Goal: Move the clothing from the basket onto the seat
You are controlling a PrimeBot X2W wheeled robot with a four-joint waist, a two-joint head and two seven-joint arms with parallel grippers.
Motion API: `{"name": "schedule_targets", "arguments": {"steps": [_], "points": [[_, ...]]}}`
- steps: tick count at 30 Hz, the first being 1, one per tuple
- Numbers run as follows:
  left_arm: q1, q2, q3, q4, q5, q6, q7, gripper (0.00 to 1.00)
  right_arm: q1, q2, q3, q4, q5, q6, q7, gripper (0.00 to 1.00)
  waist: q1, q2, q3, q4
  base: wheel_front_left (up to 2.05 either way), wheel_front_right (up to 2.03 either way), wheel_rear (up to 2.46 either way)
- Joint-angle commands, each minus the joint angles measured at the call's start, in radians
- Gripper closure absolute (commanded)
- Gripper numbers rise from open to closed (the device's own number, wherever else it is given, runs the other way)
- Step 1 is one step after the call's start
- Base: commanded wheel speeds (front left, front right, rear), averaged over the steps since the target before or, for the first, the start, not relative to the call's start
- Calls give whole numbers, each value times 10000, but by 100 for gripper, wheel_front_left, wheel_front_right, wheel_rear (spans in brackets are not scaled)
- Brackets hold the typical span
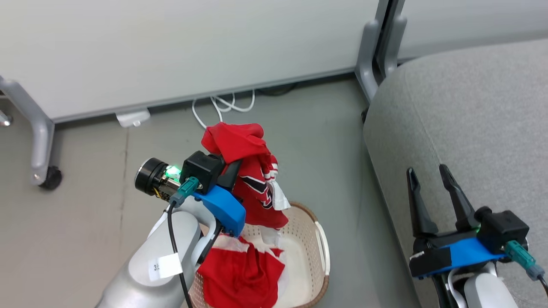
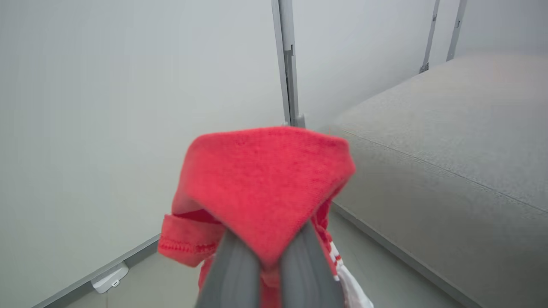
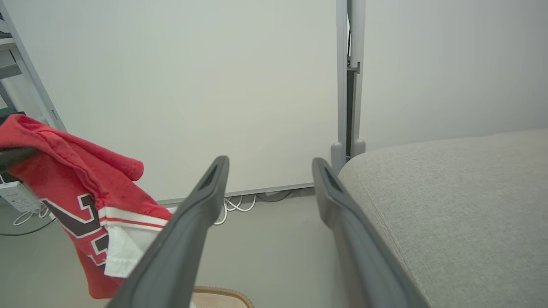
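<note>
From here, the left pincer (image 2: 266, 263), clamped on a hanging red garment (image 1: 257, 188) above the basket (image 1: 315, 222), has the seat (image 1: 471, 128) to its right; the right pincer (image 1: 427, 172) gapes apart.

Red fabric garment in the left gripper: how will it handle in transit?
Probably floppy: the red fabric garment drapes from the left gripper. Likely light: a fingertip pinch holds it. Its hem might brush the cream perforated basket.

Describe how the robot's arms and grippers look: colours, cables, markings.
Both forearms are smooth pale grey shells. Each wrist carries a blue bracket, a black box and a teal plug with a dark cable. The left gripper and right gripper have two long, dark, tapered jaws. The left forearm bears a white label, with a green light at its wrist.
</note>
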State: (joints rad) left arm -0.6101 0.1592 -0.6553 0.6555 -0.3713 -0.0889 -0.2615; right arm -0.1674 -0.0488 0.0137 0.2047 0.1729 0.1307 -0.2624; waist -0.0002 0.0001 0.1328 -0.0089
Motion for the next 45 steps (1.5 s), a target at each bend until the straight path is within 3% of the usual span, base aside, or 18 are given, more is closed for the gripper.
{"name": "schedule_targets", "arguments": {"steps": [1,11,27,32,45], "points": [[148,-11,68,-62,86,-28,-54,100,178,-28,-19,12,76,1,-39,0,2,-1,-491,141,0,0,0],[60,-105,219,-729,418,-288,-53,100,1080,-28,-127,6,236,1,-38,0,2,-1,-1457,429,0,0,0],[184,-46,2,-1314,394,-380,-53,100,1179,-28,46,-88,166,2,-38,0,2,-1,-1614,660,0,0,0],[56,-66,30,-1334,345,-394,-53,100,784,-27,725,-218,149,2,-37,0,2,-1,-1525,713,0,0,0],[-383,-291,-40,-1482,469,-417,-53,100,-1300,-122,3717,228,34,1,-38,0,2,-1,-1263,1067,0,0,0]]}}
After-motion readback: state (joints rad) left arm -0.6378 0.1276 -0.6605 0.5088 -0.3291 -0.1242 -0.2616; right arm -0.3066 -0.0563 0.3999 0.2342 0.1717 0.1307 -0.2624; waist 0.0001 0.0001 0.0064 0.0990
